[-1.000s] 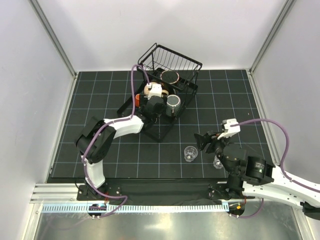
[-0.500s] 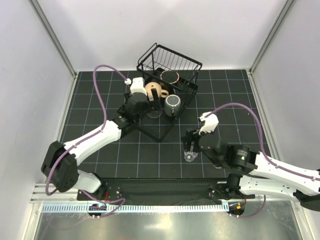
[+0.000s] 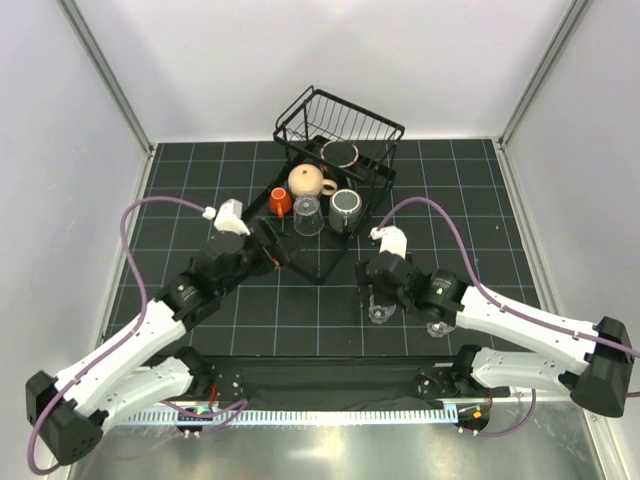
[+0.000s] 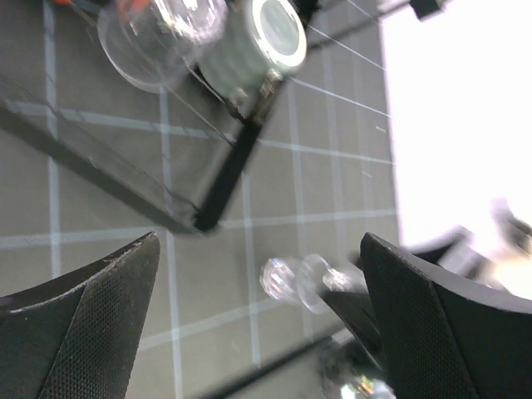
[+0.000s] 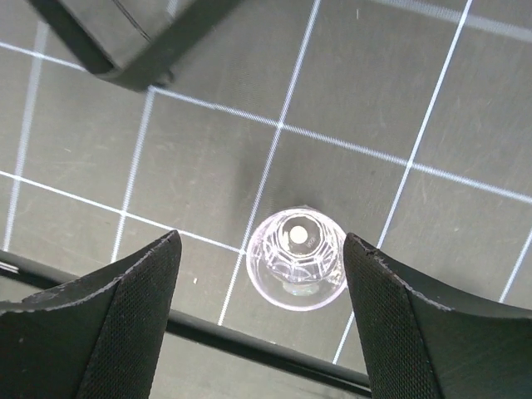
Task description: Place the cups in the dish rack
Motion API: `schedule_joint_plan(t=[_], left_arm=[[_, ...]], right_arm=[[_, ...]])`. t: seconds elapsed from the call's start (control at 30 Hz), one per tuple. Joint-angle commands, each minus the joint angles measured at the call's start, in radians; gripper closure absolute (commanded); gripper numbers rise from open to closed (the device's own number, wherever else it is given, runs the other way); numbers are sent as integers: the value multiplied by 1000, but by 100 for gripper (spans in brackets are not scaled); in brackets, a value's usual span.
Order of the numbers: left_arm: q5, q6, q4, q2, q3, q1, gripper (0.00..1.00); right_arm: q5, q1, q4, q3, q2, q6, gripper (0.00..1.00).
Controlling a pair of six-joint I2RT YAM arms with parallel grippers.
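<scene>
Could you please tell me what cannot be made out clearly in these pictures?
Top view: a clear glass is mostly hidden under the right arm.
Left wrist view: the tumbler in the dish rack is cut by the top edge; the loose glass is blurred.

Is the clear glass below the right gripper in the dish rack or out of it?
Out: the clear glass stands on the gridded mat, apart from the dish rack.

Clear glossy glass tumbler (image 5: 297, 258), black wire dish rack (image 3: 352, 122), matt textured black fingers (image 5: 100, 332)
</scene>
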Motion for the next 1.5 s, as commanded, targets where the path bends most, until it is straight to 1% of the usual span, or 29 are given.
schedule_joint_plan(t=[0.0,0.07,0.17,0.3,0.43,0.57,0.67,0.77,0.8,0.93,1.0,1.27,1.37,1.4,1.47], left_arm=[[110,-141,-24,-108,-59,5,0],[122,-157,-53,-177,-74,5,0],[111,-158,-131,-228,-76,5,0],[79,-169,-192,-306,-85,6,0],[74,-184,-178,-328,-113,6,0],[93,-184,-173,-300,-111,5,0],[125,-192,-161,-270,-116,5,0],[163,-210,-140,-239,-119,6,0],[174,-216,-132,-233,-123,5,0],[223,-233,-101,-207,-127,5,0],[232,-244,-100,-198,-125,6,0],[275,-259,-80,-202,-128,6,0],[300,-276,-61,-213,-136,5,0],[306,-285,-52,-214,-139,5,0],[335,-302,-5,-219,-156,5,0]], right_arm=[[-146,-50,40,-15,36,-13,21],[-156,-48,40,-10,65,-13,21],[-193,-48,53,-21,95,-10,24],[-190,-50,72,-50,116,4,26],[-157,-47,77,-99,119,7,27],[-170,-47,95,-132,128,9,28],[-171,-47,121,-153,133,15,31],[-173,-45,147,-161,132,13,36],[-176,-45,159,-162,132,12,43],[-183,-47,185,-173,124,15,55],[-184,-45,202,-179,118,21,58],[-161,-47,262,-234,69,26,64],[-141,-45,273,-242,50,26,71],[-138,-45,274,-245,47,27,80],[-127,-45,277,-247,30,26,93]])
